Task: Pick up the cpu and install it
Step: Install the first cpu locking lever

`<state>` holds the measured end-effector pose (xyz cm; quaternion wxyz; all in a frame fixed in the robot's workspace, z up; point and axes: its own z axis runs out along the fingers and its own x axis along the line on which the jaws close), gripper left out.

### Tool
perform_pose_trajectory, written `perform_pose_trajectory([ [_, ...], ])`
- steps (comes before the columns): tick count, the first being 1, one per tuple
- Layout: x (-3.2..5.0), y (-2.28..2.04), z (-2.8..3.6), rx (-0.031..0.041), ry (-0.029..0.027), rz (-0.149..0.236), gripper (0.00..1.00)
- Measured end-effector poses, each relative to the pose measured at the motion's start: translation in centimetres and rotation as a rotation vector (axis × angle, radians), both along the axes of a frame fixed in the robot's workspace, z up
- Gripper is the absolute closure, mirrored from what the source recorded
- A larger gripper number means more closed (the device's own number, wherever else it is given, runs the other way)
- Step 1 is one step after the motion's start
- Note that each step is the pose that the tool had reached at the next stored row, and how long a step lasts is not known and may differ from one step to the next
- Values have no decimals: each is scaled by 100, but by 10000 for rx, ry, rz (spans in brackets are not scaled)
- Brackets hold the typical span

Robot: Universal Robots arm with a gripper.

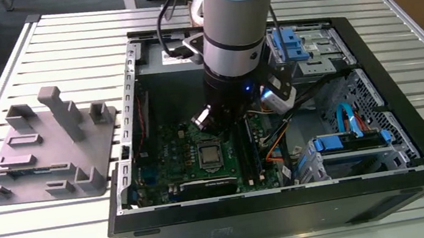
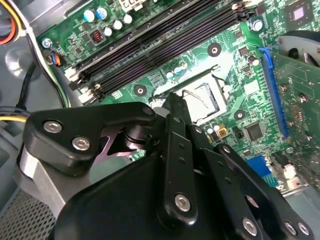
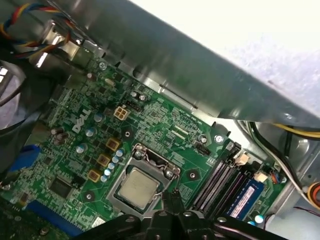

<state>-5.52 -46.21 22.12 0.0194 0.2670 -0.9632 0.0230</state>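
Observation:
The cpu is a dull silver square lying flat in the metal socket frame on the green motherboard. The exterior view shows the same socket near the board's middle, inside the open computer case. My gripper hangs just above the board, beside the socket's edge nearest the memory slots. Its black fingers are pressed together with nothing between them. In the second wrist view the socket lies just beyond the fingertips. In the exterior view, the arm reaches down into the case.
A grey plastic holder tray with upright blocks sits on the slatted table at the exterior view's left. Black memory slots run beside the socket. Cables and blue drive brackets crowd the case at the exterior view's right.

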Motion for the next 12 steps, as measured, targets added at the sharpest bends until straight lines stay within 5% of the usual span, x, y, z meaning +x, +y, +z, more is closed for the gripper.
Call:
perform_pose_trajectory([
  [12, 0, -20, -66, -13, -1, -295, 89],
])
